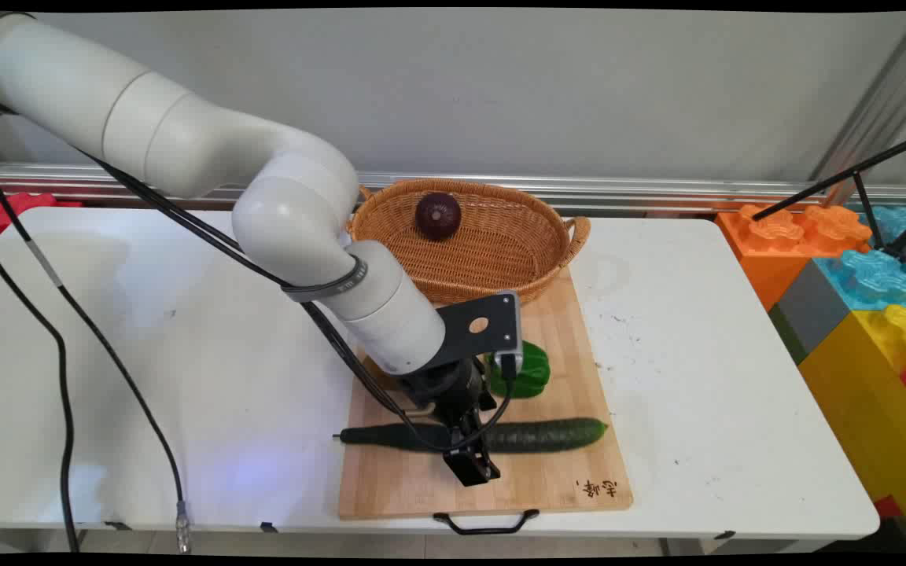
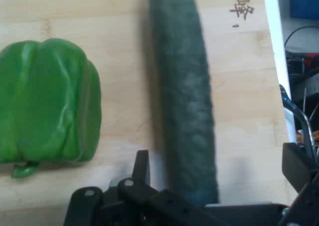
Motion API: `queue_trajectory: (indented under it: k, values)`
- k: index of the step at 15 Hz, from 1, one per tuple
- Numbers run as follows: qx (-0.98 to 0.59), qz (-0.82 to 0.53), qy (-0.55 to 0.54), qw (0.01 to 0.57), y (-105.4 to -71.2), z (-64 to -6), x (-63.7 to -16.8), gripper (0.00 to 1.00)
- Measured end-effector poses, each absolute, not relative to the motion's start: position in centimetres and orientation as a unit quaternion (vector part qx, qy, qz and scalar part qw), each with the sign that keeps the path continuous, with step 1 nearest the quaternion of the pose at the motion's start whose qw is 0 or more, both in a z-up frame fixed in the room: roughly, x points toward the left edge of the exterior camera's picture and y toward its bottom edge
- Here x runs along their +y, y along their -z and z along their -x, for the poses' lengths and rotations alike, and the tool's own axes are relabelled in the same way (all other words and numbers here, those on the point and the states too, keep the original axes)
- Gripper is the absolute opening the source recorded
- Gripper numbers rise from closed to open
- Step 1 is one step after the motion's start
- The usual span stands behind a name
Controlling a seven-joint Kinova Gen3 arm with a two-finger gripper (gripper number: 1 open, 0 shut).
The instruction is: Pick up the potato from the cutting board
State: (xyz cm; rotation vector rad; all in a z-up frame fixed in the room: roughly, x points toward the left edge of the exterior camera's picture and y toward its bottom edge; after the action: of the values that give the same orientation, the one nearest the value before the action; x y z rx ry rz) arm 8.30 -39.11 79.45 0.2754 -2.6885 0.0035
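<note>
On the cutting board [image 1: 555, 330], the pincer [image 1: 470, 464] straddles the cucumber [image 2: 187, 111], fingers apart.

Hidden, cropped and unreadable parts

In the main view the arm covers the green pepper's [image 1: 530, 369] left side, the middle of the cucumber [image 1: 555, 434] and the basket's [image 1: 492, 236] left rim; the cutting board's [image 1: 421, 479] burnt-in mark is too small to read; in the hand view the cucumber's far end is cut by the top edge, its near end hidden behind the tool [image 2: 219, 196]; the right finger is cropped at the edge.
</note>
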Motion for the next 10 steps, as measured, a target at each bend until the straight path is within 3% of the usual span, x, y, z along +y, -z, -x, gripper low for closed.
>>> queue_trajectory:
  k: [5, 10]
  values:
    - [-0.972, -0.097, -0.004, 0.212, -80.4, -9.1, -39.4, 1.00]
    - [-0.973, -0.104, -0.028, 0.203, -85.0, -10.8, -40.6, 1.00]
